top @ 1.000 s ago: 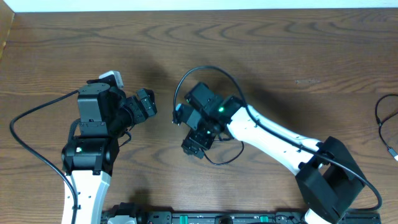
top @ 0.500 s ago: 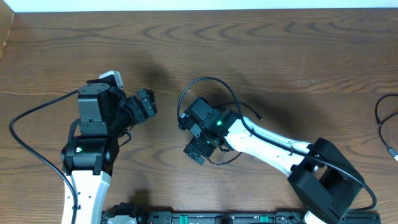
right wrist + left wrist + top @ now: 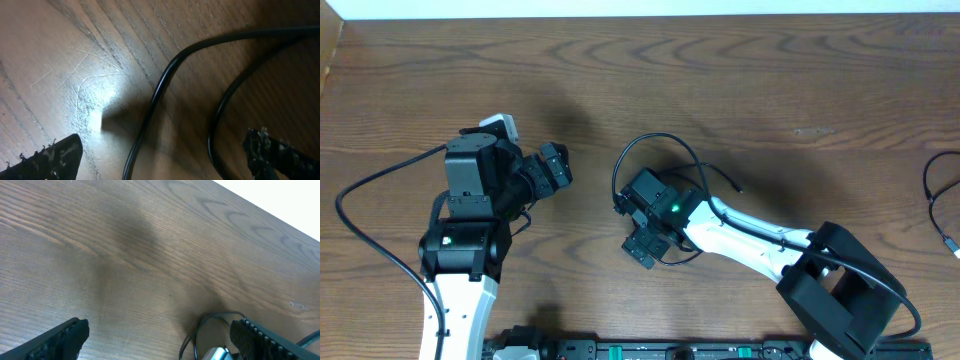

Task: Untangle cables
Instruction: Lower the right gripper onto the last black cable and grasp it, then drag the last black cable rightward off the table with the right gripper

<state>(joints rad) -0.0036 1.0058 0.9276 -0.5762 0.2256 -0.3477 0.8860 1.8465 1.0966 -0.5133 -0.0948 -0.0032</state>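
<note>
A thin black cable (image 3: pixel 660 136) lies in a loose loop at the table's middle, with a free end (image 3: pixel 737 188) pointing right. My right gripper (image 3: pixel 642 248) sits low over the loop's near part. In the right wrist view it (image 3: pixel 165 160) is open, and two strands of the black cable (image 3: pixel 155 100) run across the wood between its jaws without touching them. My left gripper (image 3: pixel 558 165) is open and empty, held left of the loop. The left wrist view shows the loop (image 3: pixel 197 327) ahead of that gripper (image 3: pixel 160 345). No white cable is in view.
Another thin black cord (image 3: pixel 928 185) curves at the table's right edge. A thick black wire (image 3: pixel 360 225) runs to the left arm. The right arm (image 3: pixel 760 235) stretches across the near right of the wooden table (image 3: pixel 770 70).
My right gripper has moved toward the near edge and slightly right, and the black cable loop has stayed in place. The left arm has not moved.
</note>
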